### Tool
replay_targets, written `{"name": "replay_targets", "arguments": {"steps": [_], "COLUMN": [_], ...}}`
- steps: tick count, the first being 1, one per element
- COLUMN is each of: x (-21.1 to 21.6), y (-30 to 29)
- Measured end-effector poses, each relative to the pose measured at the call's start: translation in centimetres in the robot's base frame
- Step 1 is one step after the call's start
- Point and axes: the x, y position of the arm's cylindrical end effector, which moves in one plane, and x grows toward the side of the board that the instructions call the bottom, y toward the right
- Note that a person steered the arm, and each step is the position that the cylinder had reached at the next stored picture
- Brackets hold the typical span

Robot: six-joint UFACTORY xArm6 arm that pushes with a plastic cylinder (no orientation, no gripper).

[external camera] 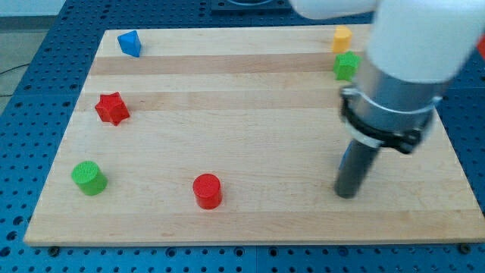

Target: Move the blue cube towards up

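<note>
My tip (346, 194) rests on the board at the view's lower right. A sliver of a blue block (343, 158) shows at the left edge of the rod, just above the tip; the rod hides most of it, so I cannot make out its shape. Another blue block (129, 43), with an angular shape, lies at the board's top left corner, far from the tip.
A yellow block (342, 37) and a green block (346, 66) lie at the top right, above the rod. A red star (112, 108) and a green cylinder (89, 177) lie at the left. A red cylinder (207, 190) lies at bottom centre. The wooden board's (250, 114) right edge is close to the arm.
</note>
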Motion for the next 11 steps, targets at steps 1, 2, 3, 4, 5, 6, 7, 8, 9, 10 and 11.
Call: {"name": "replay_targets", "arguments": {"steps": [1, 2, 3, 4, 5, 6, 7, 8, 9, 10, 11], "x": [-4.2, -4.0, -1.3, -1.3, -1.4, -1.9, -4.3, -5.5, -4.2, -3.8, -5.7], "y": [1.1, 2.1, 0.8, 0.9, 2.1, 4.4, 4.4, 4.4, 4.6, 9.5, 9.0]}}
